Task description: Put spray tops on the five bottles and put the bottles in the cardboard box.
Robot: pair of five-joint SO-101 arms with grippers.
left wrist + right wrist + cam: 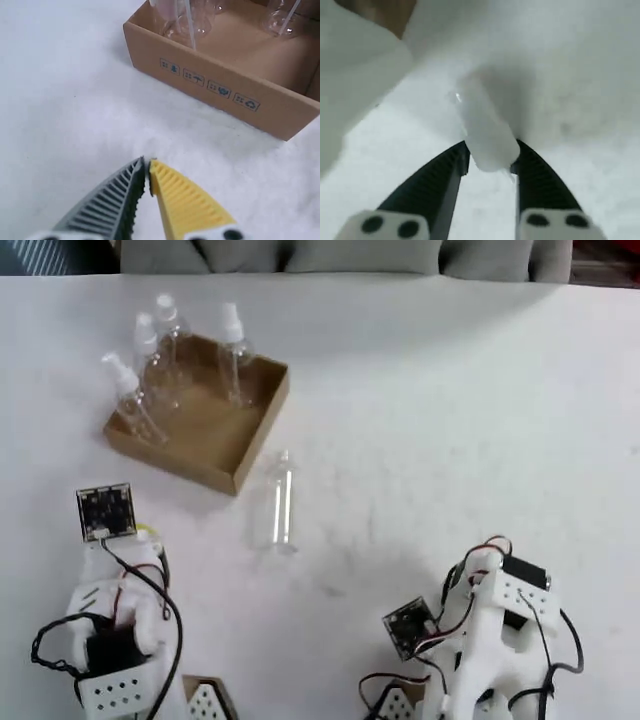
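Your left claw [148, 162] is pinched together, hanging low over the worktop [450, 420] near the cardboard box [170, 458]. Your right claw [492, 147] is closed on a white spray top, holding it. The fifth bottle [282, 502] lies on its side on the worktop, just beside the box's near corner and well apart from both arms. The other four bottles [160, 365] stand upright in the box with spray tops [232, 320] on.
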